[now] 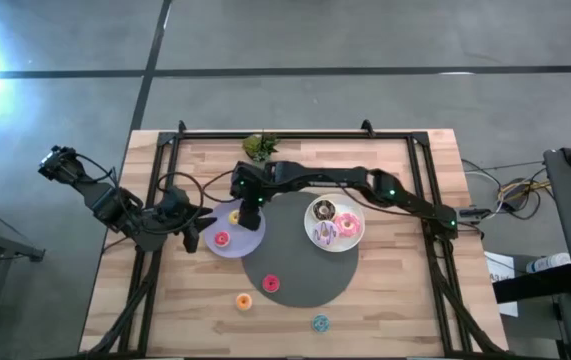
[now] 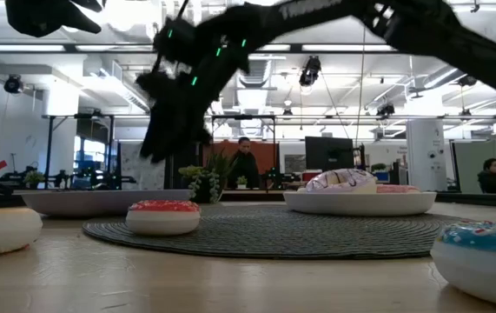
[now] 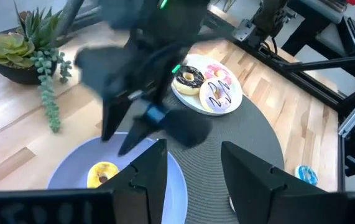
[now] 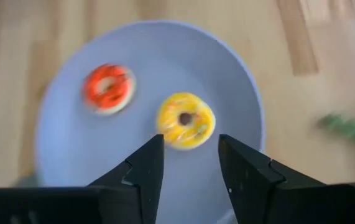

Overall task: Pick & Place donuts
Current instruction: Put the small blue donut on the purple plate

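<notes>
A lavender plate (image 1: 248, 243) holds a yellow donut (image 1: 233, 217) and a red one (image 1: 222, 239). A white plate (image 1: 350, 243) holds larger frosted and brown donuts (image 1: 327, 222). A red donut (image 1: 270, 284) lies on the grey round mat (image 1: 300, 262). An orange donut (image 1: 243, 300) and a teal one (image 1: 319, 322) lie on the wood near the front edge. My right gripper (image 4: 189, 140) is open and empty, above the lavender plate (image 4: 227, 74), with the yellow donut (image 4: 185, 120) just beyond its fingertips. My left gripper (image 3: 193, 149) is open and empty at that plate's left edge.
A small green plant (image 1: 260, 147) stands at the far edge behind the lavender plate. A black frame (image 1: 425, 170) runs along the table's sides. In the low view the red donut (image 2: 162, 217) sits on the mat, and people show in the room behind.
</notes>
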You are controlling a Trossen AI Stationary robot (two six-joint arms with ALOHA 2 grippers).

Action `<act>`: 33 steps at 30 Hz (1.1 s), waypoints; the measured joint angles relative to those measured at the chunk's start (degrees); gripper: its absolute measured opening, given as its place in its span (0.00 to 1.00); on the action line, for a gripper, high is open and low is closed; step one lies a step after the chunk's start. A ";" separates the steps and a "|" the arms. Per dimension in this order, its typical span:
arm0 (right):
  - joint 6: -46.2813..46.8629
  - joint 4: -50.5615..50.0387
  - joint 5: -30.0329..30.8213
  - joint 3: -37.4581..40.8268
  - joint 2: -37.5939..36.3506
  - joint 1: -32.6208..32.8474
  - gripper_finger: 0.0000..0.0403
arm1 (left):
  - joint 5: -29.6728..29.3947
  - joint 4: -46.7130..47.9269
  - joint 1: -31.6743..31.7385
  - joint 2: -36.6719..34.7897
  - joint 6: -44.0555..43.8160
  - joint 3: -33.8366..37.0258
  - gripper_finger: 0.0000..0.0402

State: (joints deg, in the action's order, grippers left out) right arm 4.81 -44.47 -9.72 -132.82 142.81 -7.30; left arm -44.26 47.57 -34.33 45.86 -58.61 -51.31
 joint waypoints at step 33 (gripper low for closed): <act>46.89 14.03 8.30 64.84 -40.47 35.11 0.40 | 20.06 -23.78 -0.28 1.22 -3.84 19.36 0.31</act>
State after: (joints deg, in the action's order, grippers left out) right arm 51.70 -30.44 -1.41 -67.99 102.35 27.81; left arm -24.20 23.79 -34.60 47.08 -62.45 -31.95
